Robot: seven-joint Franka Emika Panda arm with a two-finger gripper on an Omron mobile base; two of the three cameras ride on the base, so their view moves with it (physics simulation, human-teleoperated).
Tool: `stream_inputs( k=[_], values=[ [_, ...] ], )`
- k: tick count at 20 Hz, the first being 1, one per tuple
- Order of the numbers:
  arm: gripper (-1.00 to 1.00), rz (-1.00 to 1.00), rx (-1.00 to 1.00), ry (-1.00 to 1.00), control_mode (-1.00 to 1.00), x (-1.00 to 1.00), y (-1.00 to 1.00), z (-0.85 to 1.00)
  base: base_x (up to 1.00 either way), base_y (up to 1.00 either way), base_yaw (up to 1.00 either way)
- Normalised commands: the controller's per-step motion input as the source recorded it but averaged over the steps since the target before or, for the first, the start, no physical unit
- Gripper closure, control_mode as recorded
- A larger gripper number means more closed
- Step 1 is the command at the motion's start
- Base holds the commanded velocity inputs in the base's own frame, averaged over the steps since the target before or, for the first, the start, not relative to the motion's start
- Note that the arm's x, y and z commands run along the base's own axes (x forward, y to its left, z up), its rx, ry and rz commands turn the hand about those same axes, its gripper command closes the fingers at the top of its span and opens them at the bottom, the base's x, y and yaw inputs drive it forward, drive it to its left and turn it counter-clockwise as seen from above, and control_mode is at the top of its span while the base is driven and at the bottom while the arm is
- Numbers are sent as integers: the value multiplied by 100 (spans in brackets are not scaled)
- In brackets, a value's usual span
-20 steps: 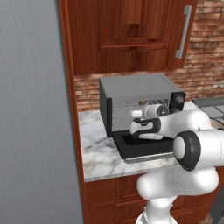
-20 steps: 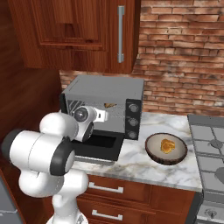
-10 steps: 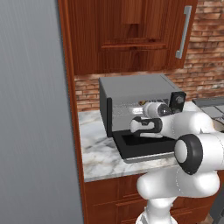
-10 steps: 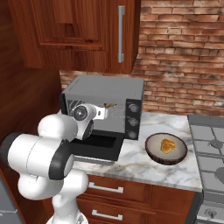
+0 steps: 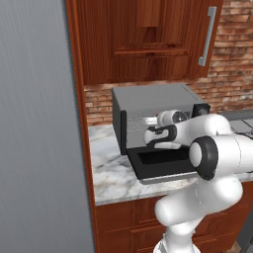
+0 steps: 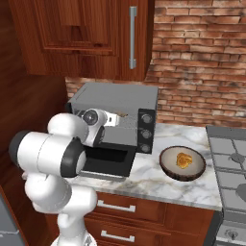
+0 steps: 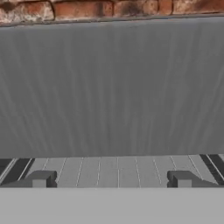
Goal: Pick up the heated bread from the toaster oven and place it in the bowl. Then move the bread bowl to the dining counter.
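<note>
Hand view puts our gripper [image 7: 112, 179] inside the toaster oven [image 6: 115, 113], its two tips spread wide apart with nothing between them, the wire rack [image 7: 109, 170] just below and the grey back wall straight ahead. We see no bread on the stretch of rack in front of the gripper.

In the right base view, the bowl [image 6: 182, 163] sits on the counter [image 6: 158, 180] well off to the gripper's right, past the oven's knob panel, and a small golden-orange lump lies in it: not the heated bread [image 6: 183, 159], as far as we can tell. The black oven door [image 5: 165, 165] hangs open beneath the arm.

So we judge the first half of the task not done: the bread is still in the oven and not in the bowl. What is left is both halves. We have to grasp the bread, bring it out of the oven cavity, place it in the bowl, take hold of the bowl, and carry it to the dining counter. The bowl has not yet been grasped or lifted.
</note>
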Motion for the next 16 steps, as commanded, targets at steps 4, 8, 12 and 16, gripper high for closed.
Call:
stream_inputs(
  k=[4,8,12,16],
  values=[
    [-100,0,0,0,-100,25,0,-34,0,0,0],
    [-100,0,0,0,-100,11,0,-45,0,0,0],
    [-100,0,0,0,-100,13,0,-40,0,0,0],
    [-100,0,0,0,-100,16,0,-33,0,0,0]
  ],
)
